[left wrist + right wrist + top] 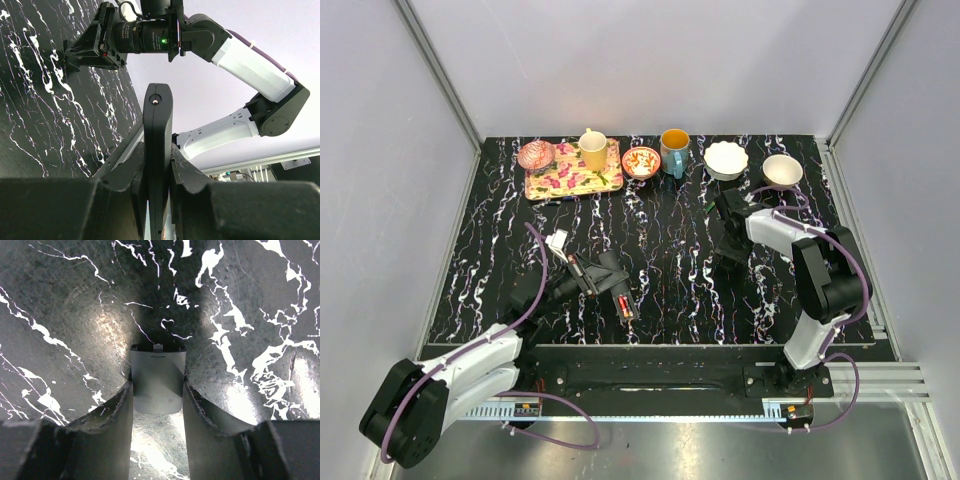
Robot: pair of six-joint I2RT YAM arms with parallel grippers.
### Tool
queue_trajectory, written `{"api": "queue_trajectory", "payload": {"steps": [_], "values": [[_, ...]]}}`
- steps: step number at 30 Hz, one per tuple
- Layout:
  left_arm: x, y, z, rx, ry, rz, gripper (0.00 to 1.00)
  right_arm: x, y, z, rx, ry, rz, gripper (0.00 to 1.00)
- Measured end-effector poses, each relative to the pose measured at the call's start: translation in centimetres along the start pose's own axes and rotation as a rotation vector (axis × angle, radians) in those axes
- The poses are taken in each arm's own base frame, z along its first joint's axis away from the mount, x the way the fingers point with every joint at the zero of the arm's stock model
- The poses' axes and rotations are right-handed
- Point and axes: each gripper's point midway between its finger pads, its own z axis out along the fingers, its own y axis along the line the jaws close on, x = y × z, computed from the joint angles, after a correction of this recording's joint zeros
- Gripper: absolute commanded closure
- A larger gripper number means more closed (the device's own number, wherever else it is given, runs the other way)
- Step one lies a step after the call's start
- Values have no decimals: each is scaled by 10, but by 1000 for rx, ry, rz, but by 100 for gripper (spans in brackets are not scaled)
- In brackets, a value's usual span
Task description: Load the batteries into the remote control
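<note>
Remote control (158,112) clamped edge-on between closed fingers of left gripper (157,150), right gripper (158,390) part-open astride grey cover (158,370) on table (260,315), grip on it unclear

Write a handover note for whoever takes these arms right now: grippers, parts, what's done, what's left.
Left gripper: shut on the remote control, near the table's front.
Right gripper: down at the table, fingers on either side of what looks like the gray battery cover; firm grip not confirmed.
Done: cover appears to be off the remote control.
Left: no view shows clearly whether batteries are loaded. Check, load if needed, refit the cover.
</note>
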Motion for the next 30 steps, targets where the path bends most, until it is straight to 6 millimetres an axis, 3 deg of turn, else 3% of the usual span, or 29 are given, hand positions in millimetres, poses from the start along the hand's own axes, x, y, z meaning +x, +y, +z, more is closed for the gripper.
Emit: {"api": "queue_trajectory", "payload": {"steps": [9,13,18,24,27,30], "values": [[0,-1,-1,4,-2,3,100,7,9,-2,-79,32,-239,77],[1,0,-2,1,-1,1,100,26,25,-10,-136,48,-401,75],[1,0,-2,0,-1,2,100,48,38,-18,-177,69,-539,53],[1,1,-2,-1,0,1,100,53,39,-19,-190,85,-561,34],[1,2,-2,-5,1,0,100,56,41,-20,-192,89,-572,29],[1,2,-2,-4,0,5,100,57,43,-21,-194,88,-576,31]]}}
